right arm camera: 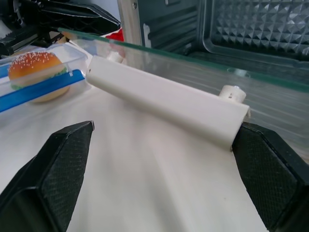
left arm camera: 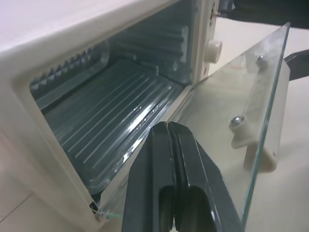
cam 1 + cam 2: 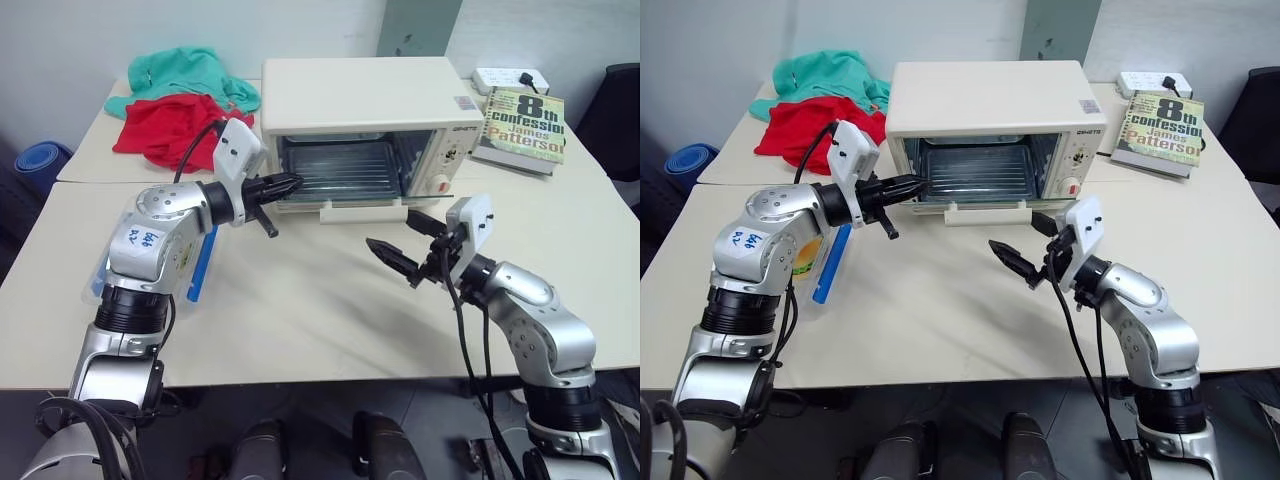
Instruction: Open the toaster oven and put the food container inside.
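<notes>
Both arms sit nearest the lens, over the pale table (image 3: 320, 320). On that table, the toaster oven (image 3: 360, 105) stands at the back, its glass door (image 2: 231, 101) partly lowered with the white bar handle (image 1: 164, 104) at its front edge and a ribbed tray inside. Beside it on the left lie teal and red cloths (image 3: 180, 110); on the right, a paperback (image 3: 522, 125). Partly hidden under the left arm, the food container (image 3: 820, 262) rests on the table, burger (image 1: 36, 72) visible inside. Empty, the left gripper (image 3: 285, 184) has its 2 fingers pressed together at the oven's left front corner. Also empty, the right gripper (image 3: 410, 245) has its fingers spread wide just before the handle.
</notes>
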`<action>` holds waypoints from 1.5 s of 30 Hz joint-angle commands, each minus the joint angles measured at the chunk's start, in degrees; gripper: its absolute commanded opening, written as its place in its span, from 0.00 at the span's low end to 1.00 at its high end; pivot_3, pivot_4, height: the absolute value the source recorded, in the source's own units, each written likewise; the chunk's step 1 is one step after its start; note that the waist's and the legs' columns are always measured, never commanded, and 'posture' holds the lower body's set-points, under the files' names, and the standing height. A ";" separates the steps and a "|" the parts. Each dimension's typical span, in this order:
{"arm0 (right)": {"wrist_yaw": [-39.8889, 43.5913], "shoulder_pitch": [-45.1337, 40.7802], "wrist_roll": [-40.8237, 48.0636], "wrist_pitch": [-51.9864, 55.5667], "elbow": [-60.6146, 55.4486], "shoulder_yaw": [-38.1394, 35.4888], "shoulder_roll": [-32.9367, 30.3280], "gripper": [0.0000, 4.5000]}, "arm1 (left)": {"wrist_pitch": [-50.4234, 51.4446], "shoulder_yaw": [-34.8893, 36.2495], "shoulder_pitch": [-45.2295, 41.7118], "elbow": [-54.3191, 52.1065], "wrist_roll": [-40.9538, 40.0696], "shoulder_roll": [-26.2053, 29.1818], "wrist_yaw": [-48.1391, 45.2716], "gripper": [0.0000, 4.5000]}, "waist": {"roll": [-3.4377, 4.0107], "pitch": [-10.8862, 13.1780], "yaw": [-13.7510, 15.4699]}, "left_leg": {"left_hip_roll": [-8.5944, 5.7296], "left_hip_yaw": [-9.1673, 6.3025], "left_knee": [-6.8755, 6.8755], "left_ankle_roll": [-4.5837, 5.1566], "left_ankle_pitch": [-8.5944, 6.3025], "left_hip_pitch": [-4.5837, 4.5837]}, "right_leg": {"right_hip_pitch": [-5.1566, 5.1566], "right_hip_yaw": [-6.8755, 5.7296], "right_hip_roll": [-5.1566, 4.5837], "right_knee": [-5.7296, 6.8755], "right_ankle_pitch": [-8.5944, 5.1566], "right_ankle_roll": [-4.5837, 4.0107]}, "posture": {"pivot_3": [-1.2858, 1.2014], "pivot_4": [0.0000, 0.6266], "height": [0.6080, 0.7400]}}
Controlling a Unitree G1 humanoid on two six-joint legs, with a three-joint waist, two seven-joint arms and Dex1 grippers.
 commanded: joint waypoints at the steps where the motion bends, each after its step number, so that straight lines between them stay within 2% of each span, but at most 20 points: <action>1: 0.44 5.12 6.22 3.33 -9.81 -6.87 -4.18 1.00 | -1.38 -0.76 -0.10 -0.36 1.62 -0.06 -0.99 0.01 | 0.00 0.00 0.59 | 0.00 0.00 0.01 0.01 -0.02 0.00 | 0.00 0.00 0.01 0.01 0.00 0.00 | 0.52 0.24 1.00; 8: -0.52 11.40 17.21 8.49 -18.87 -15.23 -10.65 1.00 | -2.86 -4.47 2.61 0.07 6.23 0.19 -2.62 0.01 | -0.01 0.00 1.24 | 0.01 0.07 0.17 0.42 -0.25 0.05 | 0.08 0.00 -0.02 -0.24 0.02 0.04 | 0.52 0.24 1.00; 14: -4.34 6.37 19.10 9.04 -19.23 -14.22 -12.76 1.00 | -6.86 -12.07 2.03 4.55 13.95 -2.39 -2.26 0.01 | -0.02 0.01 1.45 | 0.03 0.05 0.26 0.44 -0.18 0.08 | 0.08 -0.01 -0.04 -0.14 0.14 -0.03 | 0.52 0.24 1.00; 19: -7.42 0.70 24.29 10.66 -19.69 -14.04 -13.71 1.00 | -11.44 -16.60 1.84 6.85 20.12 -3.49 -2.78 0.01 | -0.02 0.01 1.79 | 0.07 0.05 0.31 0.46 -0.20 0.02 | 0.04 -0.02 -0.04 -0.16 0.17 -0.06 | 0.52 0.24 1.00; 22: -7.73 -0.30 25.48 11.12 -19.52 -13.65 -14.94 1.00 | -11.94 -16.83 2.44 7.12 21.32 -3.47 -3.28 0.01 | -0.02 0.01 1.97 | 0.07 0.09 0.31 0.50 -0.24 0.02 | 0.04 -0.03 -0.04 -0.20 0.17 -0.06 | 0.52 0.24 1.00; 26: -7.12 -0.21 26.35 11.15 -18.32 -13.43 -16.39 1.00 | -8.05 -13.63 3.75 3.60 19.32 -3.21 -3.51 0.01 | -0.02 0.01 1.94 | 0.07 0.14 0.42 0.60 -0.30 0.01 | 0.06 -0.03 -0.07 -0.20 0.18 -0.05 | 0.52 0.24 1.00; 29: -5.40 -0.15 26.46 11.18 -16.54 -12.97 -17.41 1.00 | 0.84 -7.22 4.69 -2.44 13.51 -2.08 -4.46 0.13 | -0.02 0.01 1.68 | 0.11 0.20 0.46 0.60 -0.30 0.01 | 0.05 -0.03 -0.08 -0.19 0.19 -0.02 | 0.52 0.24 1.00; 35: -0.39 -1.88 24.37 10.04 -10.63 -10.02 -18.73 1.00 | 23.76 10.35 9.14 -18.54 0.33 3.90 -3.34 0.50 | -0.03 0.02 0.53 | 0.25 0.18 0.52 0.59 -0.30 0.02 | 0.04 -0.03 -0.01 -0.05 0.19 -0.02 | 0.52 0.24 1.00; 38: 2.75 -4.40 22.66 9.20 -7.14 -7.18 -18.39 1.00 | 35.84 21.68 12.76 -25.86 -5.64 5.91 -1.35 0.69 | -0.03 0.02 0.11 | 0.25 0.19 0.52 0.58 -0.30 0.05 | 0.04 -0.02 -0.01 -0.03 0.19 -0.02 | 0.52 0.24 1.00; 40: 4.65 -5.73 21.61 8.68 -5.22 -5.76 -18.12 1.00 | 42.20 27.25 15.06 -29.28 -7.88 6.44 0.40 0.83 | -0.04 0.02 0.27 | 0.25 0.16 0.52 0.56 -0.30 0.05 | 0.04 -0.03 -0.01 -0.01 0.19 -0.02 | 0.52 0.24 1.00; 42: 6.89 -7.82 20.28 7.88 -2.46 -3.63 -17.69 1.00 | 47.67 32.61 21.46 -32.50 -7.64 9.24 1.43 0.95 | -0.04 0.02 0.20 | 0.25 0.18 0.53 0.55 -0.30 0.06 | 0.04 -0.04 0.00 -0.02 0.19 -0.02 | 0.52 0.24 1.00; 43: 8.13 -9.08 19.39 7.34 -0.74 -2.28 -17.30 1.00 | 50.03 36.53 25.18 -33.70 -7.10 10.17 2.06 0.99 | -0.04 0.02 -0.10 | 0.25 0.21 0.53 0.52 -0.31 0.08 | 0.04 -0.01 0.00 -0.03 0.19 -0.02 | 0.52 0.24 1.00; 45: 10.12 -11.10 17.76 6.39 2.06 -0.22 -16.49 1.00 | 54.00 43.43 29.32 -35.66 -7.01 10.36 3.29 0.99 | -0.10 0.05 -0.45 | 0.29 0.20 0.51 0.48 -0.34 0.14 | 0.04 -0.01 -0.01 -0.02 0.19 -0.03 | 0.52 0.24 1.00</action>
